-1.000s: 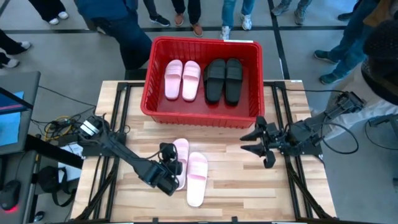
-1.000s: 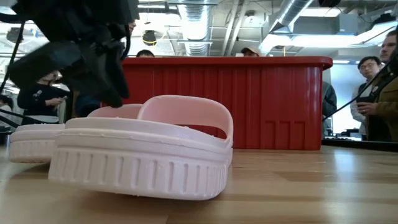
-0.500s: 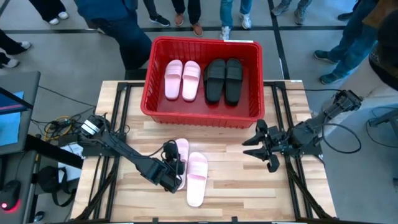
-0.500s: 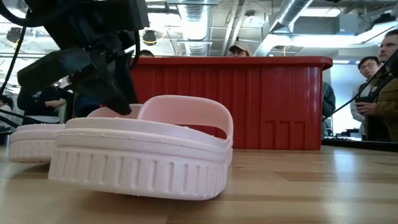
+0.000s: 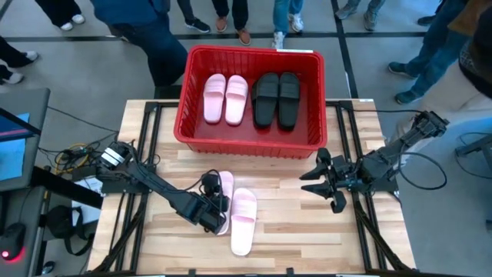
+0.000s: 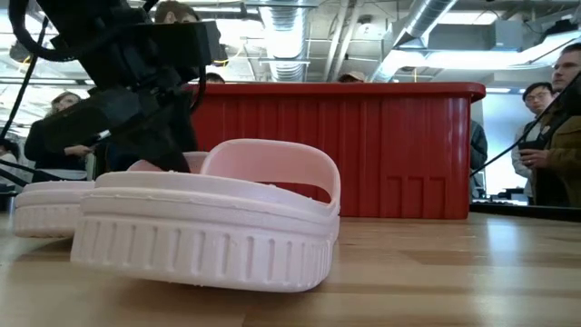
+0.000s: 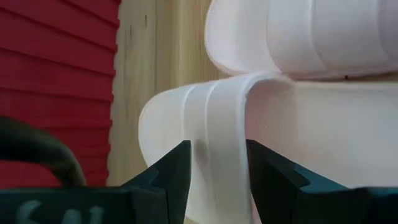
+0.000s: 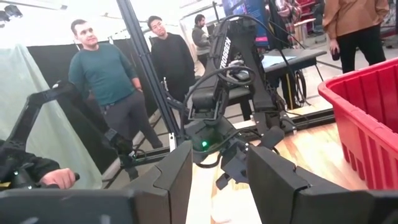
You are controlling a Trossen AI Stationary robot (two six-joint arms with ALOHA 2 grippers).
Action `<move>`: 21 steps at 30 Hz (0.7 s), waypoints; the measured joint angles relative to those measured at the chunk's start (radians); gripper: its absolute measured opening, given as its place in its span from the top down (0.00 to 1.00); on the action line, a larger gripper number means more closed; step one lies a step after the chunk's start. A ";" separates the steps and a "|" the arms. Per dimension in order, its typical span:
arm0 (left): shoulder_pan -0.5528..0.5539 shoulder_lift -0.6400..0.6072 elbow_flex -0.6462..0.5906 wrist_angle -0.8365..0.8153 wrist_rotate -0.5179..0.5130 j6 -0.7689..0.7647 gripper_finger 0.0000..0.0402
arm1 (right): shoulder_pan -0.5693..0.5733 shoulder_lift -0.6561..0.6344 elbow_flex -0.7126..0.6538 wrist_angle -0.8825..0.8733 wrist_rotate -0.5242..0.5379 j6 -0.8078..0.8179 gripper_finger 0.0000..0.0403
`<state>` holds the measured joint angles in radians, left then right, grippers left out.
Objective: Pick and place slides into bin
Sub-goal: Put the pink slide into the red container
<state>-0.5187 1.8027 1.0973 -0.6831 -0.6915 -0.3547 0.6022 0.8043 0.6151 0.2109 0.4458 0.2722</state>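
Left gripper [image 5: 216, 209]: at the near pink slide [image 7: 214, 134]; its fingers [image 7: 169, 176] stand apart, one on each side of the strap. Whether they press the foam yet I cannot tell, so nothing counts as held.
Near slide: straddled by that gripper, flat on the table [image 5: 284, 223], toe end toward the bin.
Second slide [image 5: 244, 220]: just beside the gripper, on its side away from the left arm's base, touching or nearly touching the first.
Right gripper [image 5: 321, 179]: well apart from the left gripper, across the table, hovering with fingers spread and nothing between them.
Bin [image 5: 184, 100]: beyond both grippers at the far edge; one pink pair [image 5: 225, 98] and one black pair [image 5: 277, 98] lie side by side inside.
Progress: four slides binned, two on the table; no others are in view.
Risk, slip: the strap is soft and thin; a shallow pinch could let the slide swing or drop during the lift.
Risk, nudge: the neighbour lies so close that a finger may drag or shove it.
Risk, rim: carried low, the hanging sole could catch the bin's near wall.
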 joint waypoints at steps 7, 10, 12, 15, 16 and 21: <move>0.002 0.000 -0.008 0.010 -0.001 -0.007 0.73 | 0.000 0.000 0.000 0.000 0.000 0.000 0.66; 0.002 0.000 -0.008 0.013 -0.003 -0.004 0.83 | 0.000 0.000 0.000 0.001 0.000 0.000 0.66; 0.002 0.000 -0.008 0.014 -0.005 -0.001 0.92 | 0.000 0.000 0.000 0.002 0.000 0.000 0.66; 0.002 0.000 -0.008 0.014 -0.017 -0.001 0.98 | 0.000 0.000 0.000 0.004 0.000 0.000 0.66; 0.002 0.000 -0.008 0.014 -0.024 -0.002 0.98 | 0.000 0.000 0.000 0.004 0.000 0.000 0.67; 0.002 0.000 -0.008 0.016 -0.029 -0.005 0.99 | 0.000 0.000 0.000 0.004 0.000 0.000 0.67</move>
<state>-0.5164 1.8027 1.0897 -0.6675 -0.7208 -0.3597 0.6022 0.8043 0.6151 0.2150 0.4458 0.2726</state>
